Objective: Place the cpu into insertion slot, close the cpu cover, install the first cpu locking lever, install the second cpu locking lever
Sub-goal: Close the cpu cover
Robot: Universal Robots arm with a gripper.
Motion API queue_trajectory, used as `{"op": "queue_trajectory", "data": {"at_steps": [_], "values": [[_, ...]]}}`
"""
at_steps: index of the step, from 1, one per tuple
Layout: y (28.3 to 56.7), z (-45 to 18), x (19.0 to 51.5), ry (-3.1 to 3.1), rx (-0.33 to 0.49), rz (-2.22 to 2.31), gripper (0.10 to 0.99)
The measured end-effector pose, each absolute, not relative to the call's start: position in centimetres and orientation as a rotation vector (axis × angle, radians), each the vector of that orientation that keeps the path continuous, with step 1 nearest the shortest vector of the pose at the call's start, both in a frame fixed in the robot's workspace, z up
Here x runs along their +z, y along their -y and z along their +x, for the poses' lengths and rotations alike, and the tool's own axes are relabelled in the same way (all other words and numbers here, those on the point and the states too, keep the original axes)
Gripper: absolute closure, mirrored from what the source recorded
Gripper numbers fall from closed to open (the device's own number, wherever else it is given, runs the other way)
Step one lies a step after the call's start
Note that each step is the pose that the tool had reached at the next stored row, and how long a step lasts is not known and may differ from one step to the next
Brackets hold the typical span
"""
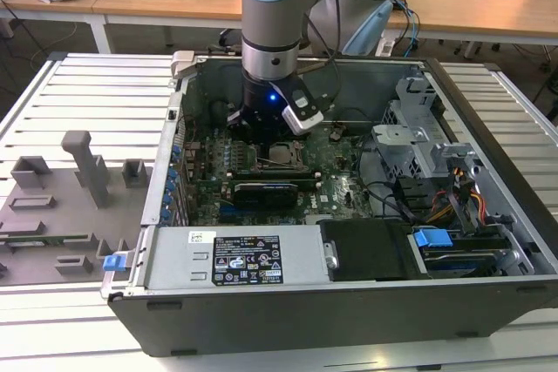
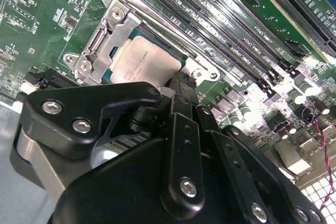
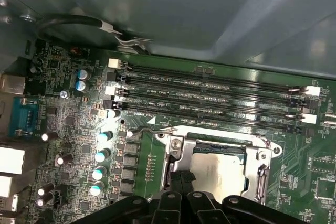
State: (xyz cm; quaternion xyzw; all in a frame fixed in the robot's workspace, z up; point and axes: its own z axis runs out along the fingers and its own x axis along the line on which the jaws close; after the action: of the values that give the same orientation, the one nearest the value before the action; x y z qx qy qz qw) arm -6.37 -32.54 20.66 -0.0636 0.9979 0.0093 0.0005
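Right at the tips of the jaws, in the second wrist view, lies the cpu [image 2: 144, 59], dull silver face up and seated in the insertion slot [image 3: 218, 148]. In the first wrist view the slot's dark body peeks out along the edge of the chip farthest from the jaws. The jaws look drawn together with nothing between them, their tips down at the near edge of the chip. Around the chip sits the cpu cover [image 3: 262, 156], a grey metal frame. It seems to be lowered, though whether it lies fully flat cannot be told.

Judging by this, the chip is placed and the work is at the cover or its latching. To do that well, the push should land on the metal frame, not on the chip's bare face. It should go straight down without sliding and stay light enough that the green motherboard [image 3: 152, 161] does not flex. The tips should also keep off the memory slots [image 3: 210, 85] beyond the socket.

Counted: one cpu, one insertion slot, one cover, and one thin wire lever [image 3: 147, 129] that can be made out beside the frame. Past it are four long black memory slots. One arm [image 1: 275, 32] reaches into one open computer case [image 1: 305, 320], which stands on the slatted tabletop [image 1: 87, 102]
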Motion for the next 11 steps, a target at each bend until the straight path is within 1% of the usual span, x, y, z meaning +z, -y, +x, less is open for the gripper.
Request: {"op": "queue_trajectory", "data": {"at_steps": [11], "values": [[32.56,-6.72,20.49,-3.134,0.027,-0.202,0.98]]}}
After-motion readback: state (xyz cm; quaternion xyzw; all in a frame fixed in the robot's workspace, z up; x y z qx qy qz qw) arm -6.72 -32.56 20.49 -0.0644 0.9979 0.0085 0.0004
